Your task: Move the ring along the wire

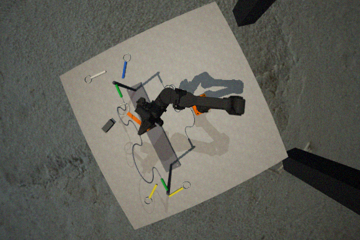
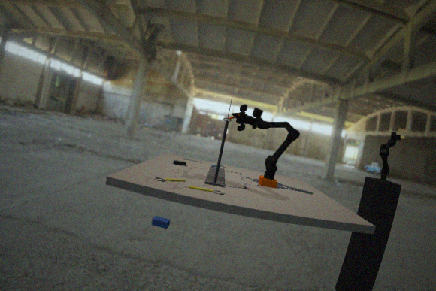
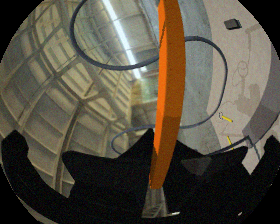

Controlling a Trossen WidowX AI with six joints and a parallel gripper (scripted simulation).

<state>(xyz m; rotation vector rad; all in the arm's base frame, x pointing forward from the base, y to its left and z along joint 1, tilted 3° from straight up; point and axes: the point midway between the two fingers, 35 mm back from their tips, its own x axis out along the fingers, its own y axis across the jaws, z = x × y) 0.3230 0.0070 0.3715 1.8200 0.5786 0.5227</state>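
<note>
From the top view the gripper (image 1: 146, 124) pinches the orange handle (image 1: 134, 118) at its near end, so the ring (image 1: 123, 108) reaches out to the wire (image 1: 135, 155) ahead of the fingers and no part of the arm needs to come near the thin grey part; the ring sits just past the first green section (image 1: 118, 90), near one post (image 1: 114, 83), so most of the winding run to the second green section (image 1: 164, 184) by the other post (image 1: 167, 192) is, by my judgement, not yet covered. Counted here: two green sections, two posts, one grey base slab (image 1: 161, 143), and four spare ring tools lying flat on the table (image 1: 217, 47), namely one white (image 1: 95, 75), one blue (image 1: 125, 68) and two yellow (image 1: 151, 193), (image 1: 179, 189), plus one small dark block (image 1: 108, 125). In the exterior view the arm (image 2: 280, 143) stretches from its orange base (image 2: 267, 182) with the wrist held high and level, which keeps the handle roughly horizontal at wire height; one blue block (image 2: 161, 221) lies on the floor and one dark pedestal (image 2: 370, 234) carries a second small device. In the wrist view the handle runs straight up the middle, jaws pressed on its lower end, and grey wire loops curve on both sides of it without touching
</note>
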